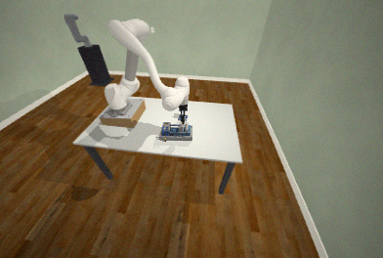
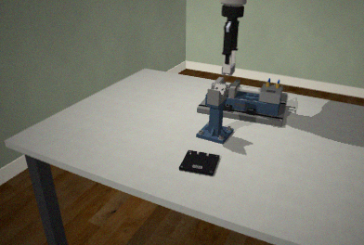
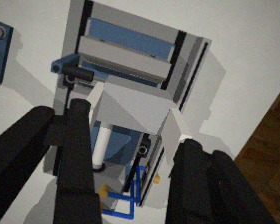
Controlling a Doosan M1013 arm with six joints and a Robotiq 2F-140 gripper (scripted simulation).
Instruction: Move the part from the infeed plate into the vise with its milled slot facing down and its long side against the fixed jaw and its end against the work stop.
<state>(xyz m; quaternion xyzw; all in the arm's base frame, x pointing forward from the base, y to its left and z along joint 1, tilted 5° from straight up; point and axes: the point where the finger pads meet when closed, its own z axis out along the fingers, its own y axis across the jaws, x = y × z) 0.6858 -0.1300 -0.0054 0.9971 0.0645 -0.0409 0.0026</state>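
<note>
The gripper (image 3: 136, 165) is clamped on the part (image 3: 133, 107), a grey block held between its black fingers and hanging above the vise (image 2: 253, 104), not yet touching it. In the wrist view the block's long side appears to run roughly parallel to the vise's grey jaw (image 3: 123, 59) just beyond it, with the short dark work stop (image 3: 77, 74) pointing in off the block's left end. The infeed plate (image 2: 200, 162) lies bare, well apart on the table (image 2: 116, 125).
</note>
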